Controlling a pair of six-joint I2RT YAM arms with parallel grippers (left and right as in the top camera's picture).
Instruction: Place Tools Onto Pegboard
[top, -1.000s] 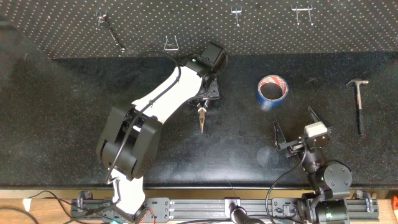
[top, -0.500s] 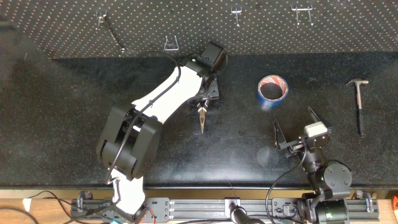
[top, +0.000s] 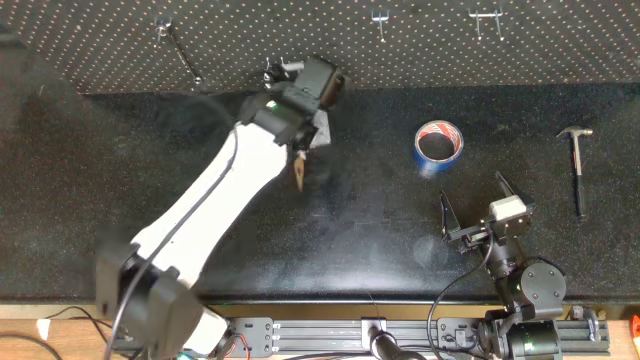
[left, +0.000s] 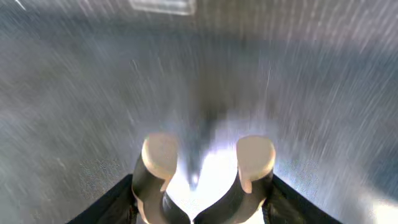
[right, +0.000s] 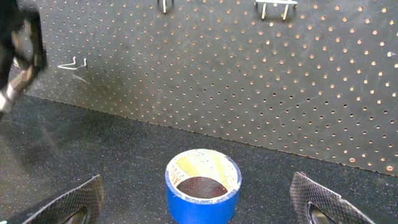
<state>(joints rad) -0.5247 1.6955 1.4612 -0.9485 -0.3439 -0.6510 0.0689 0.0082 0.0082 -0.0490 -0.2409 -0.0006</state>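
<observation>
My left gripper (top: 303, 140) hangs lifted close in front of the pegboard (top: 420, 50), shut on a pair of pliers (top: 298, 176) whose tip points back toward the arm bases. Seen from the left wrist, the pliers' two pale handle ends (left: 160, 155) stick out between my fingers (left: 134, 190); that picture is smeared by motion. A wire hook (top: 277, 70) sits on the board just beside the gripper. My right gripper (top: 471, 190) rests open low at the front right, facing a blue tape roll (right: 202, 183) that stands apart from it.
A wrench (top: 181, 50) hangs at the board's upper left. Two more hooks (top: 380, 20) (top: 487, 20) are fixed further right. The tape roll (top: 438, 145) and a hammer (top: 576, 170) lie on the black mat at the right.
The left arm has lifted the pliers off the mat and swung them up and left toward the pegboard hook. The right arm has stayed still.
</observation>
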